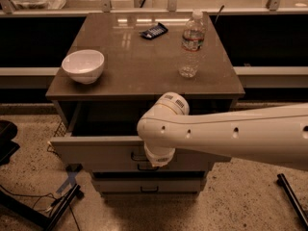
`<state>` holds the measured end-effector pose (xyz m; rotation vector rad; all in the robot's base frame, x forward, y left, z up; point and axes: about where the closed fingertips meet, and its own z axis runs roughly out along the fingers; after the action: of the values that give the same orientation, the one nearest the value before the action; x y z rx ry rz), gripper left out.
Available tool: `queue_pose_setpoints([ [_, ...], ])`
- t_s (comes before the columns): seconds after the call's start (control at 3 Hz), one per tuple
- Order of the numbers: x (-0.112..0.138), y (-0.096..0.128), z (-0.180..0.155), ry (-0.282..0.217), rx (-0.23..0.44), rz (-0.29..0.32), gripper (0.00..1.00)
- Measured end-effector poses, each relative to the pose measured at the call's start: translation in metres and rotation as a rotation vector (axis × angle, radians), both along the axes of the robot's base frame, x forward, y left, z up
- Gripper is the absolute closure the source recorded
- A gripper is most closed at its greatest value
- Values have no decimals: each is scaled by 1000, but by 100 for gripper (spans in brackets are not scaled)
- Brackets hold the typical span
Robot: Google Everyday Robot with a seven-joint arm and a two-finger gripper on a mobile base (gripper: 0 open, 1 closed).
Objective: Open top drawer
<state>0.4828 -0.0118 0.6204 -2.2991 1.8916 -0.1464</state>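
The top drawer (103, 149) of the brown-topped cabinet stands pulled out toward me, its pale grey front below the dark opening. Its dark bar handle (137, 158) shows partly at the arm's left side. My white arm comes in from the right and its wrist covers the middle of the drawer front. My gripper (156, 161) is at the handle, visible below the wrist. Two narrower drawers (149, 184) sit shut below.
On the cabinet top (144, 76) stand a white bowl (83, 65), a clear water bottle (191, 44) and a dark packet (153, 31). A shelf rail runs behind. Cables and a black stand (48, 211) lie on the speckled floor at left.
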Motion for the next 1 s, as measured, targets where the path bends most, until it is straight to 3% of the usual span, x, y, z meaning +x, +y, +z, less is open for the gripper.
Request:
queue_pose_setpoints([
  [0.33, 3, -3, 10, -11, -21, -4, 100],
  [1.0, 34, -29, 108, -150, -188, -55, 100],
])
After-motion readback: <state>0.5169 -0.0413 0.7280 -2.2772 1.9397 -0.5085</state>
